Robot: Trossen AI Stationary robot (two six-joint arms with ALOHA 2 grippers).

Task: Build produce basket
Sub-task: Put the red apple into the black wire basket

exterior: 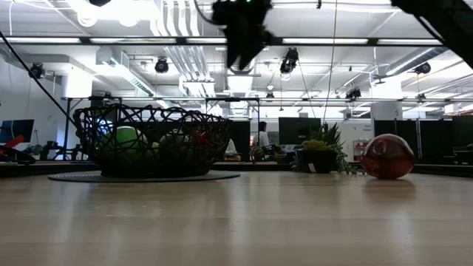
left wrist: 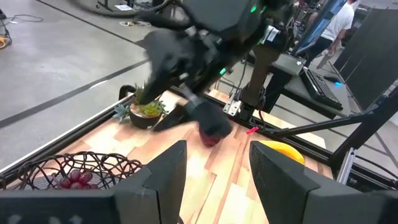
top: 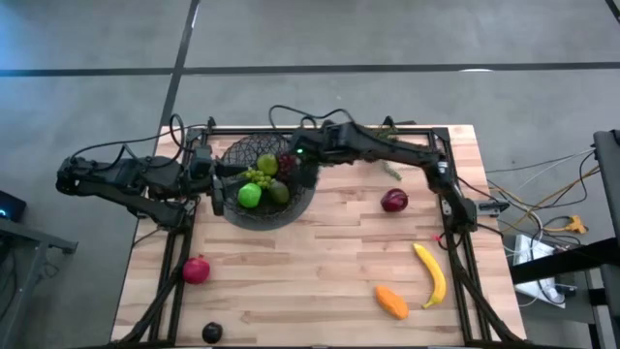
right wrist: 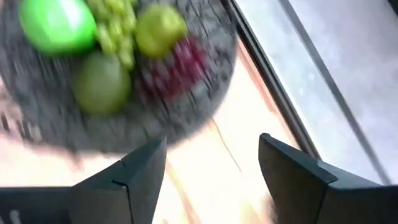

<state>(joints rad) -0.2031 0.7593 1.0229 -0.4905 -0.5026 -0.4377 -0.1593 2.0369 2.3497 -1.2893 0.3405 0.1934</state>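
The dark wire basket (top: pixel 235 208) stands on a grey disc toward the far left of the table and also shows in the low view (exterior: pixel 151 137). It holds a green apple (top: pixel 249 195), green grapes (top: pixel 260 177), purple grapes (right wrist: pixel 177 68) and two dull green fruits (right wrist: pixel 160 28). My right gripper (right wrist: pixel 211 146) hovers open and empty above the basket's far right rim, raised well over the table (exterior: pixel 247 37). My left gripper (left wrist: pixel 214 152) is open and empty high above the basket's left part (top: pixel 215 179).
On the bare wood lie a red apple (top: pixel 394 201), a banana (top: pixel 432 274), an orange piece (top: pixel 391 301), another red fruit (top: pixel 196 269) and a dark plum (top: pixel 211 333). A small potted plant (exterior: pixel 319 155) stands near the far edge. A black frame rims the table.
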